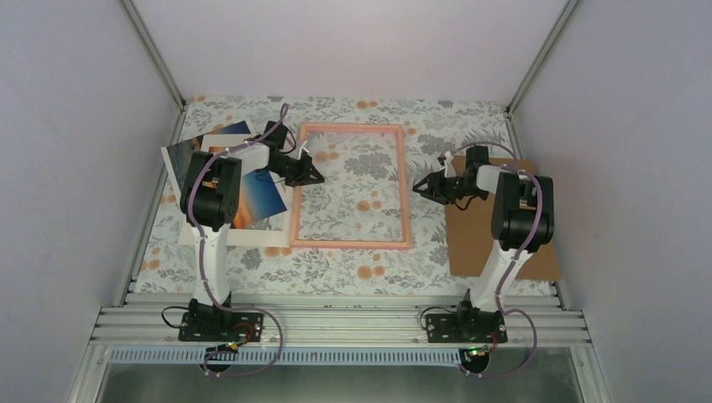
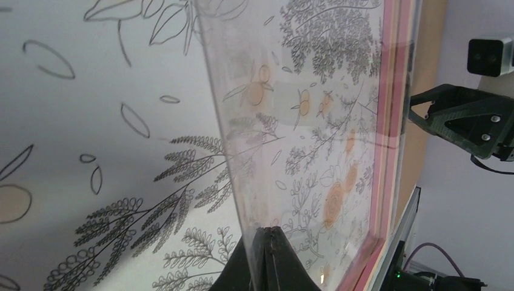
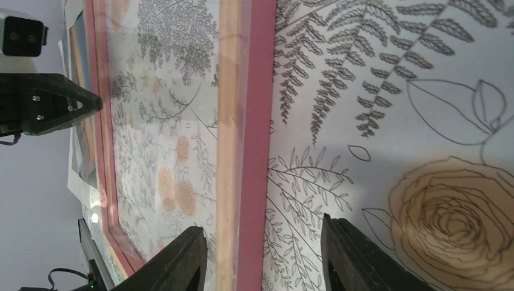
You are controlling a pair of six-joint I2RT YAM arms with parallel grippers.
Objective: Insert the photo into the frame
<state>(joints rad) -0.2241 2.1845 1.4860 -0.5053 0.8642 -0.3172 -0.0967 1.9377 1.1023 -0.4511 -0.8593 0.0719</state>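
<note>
Though not yet framed, photo [image 1: 262, 200]: flat on the cream mat board [image 1: 252, 237], just left of the frame [image 1: 351, 244], partly hidden under the left forearm.
Frame: in the middle of the table [image 1: 353, 273], long axis running away from the arm bases; no print inside, only floral cloth behind the glass.
Photo from left gripper [image 1: 317, 178]: behind and to its left, back toward the elbow; long axis roughly parallel to the frame's, slightly skewed.
Nearer arm: the left by far; right arm well apart, across the frame's full width.
Left gripper state: fingers pressed together in the wrist view, edge of the clear pane [image 2: 303, 121] running straight into them; apparently pinched, though not certain.
Right gripper [image 1: 417, 188]: fingers spread, straddling the frame's right rail in the wrist view; touching or hovering, impossible to tell.
Left arm pose: elbow raised, forearm angled right, claw low by the frame's left rail.
Right arm pose: mirrored, forearm angled left above the brown backing board [image 1: 474, 239].
Likely need: closing the right gripper too, then lifting with both arms.
</note>
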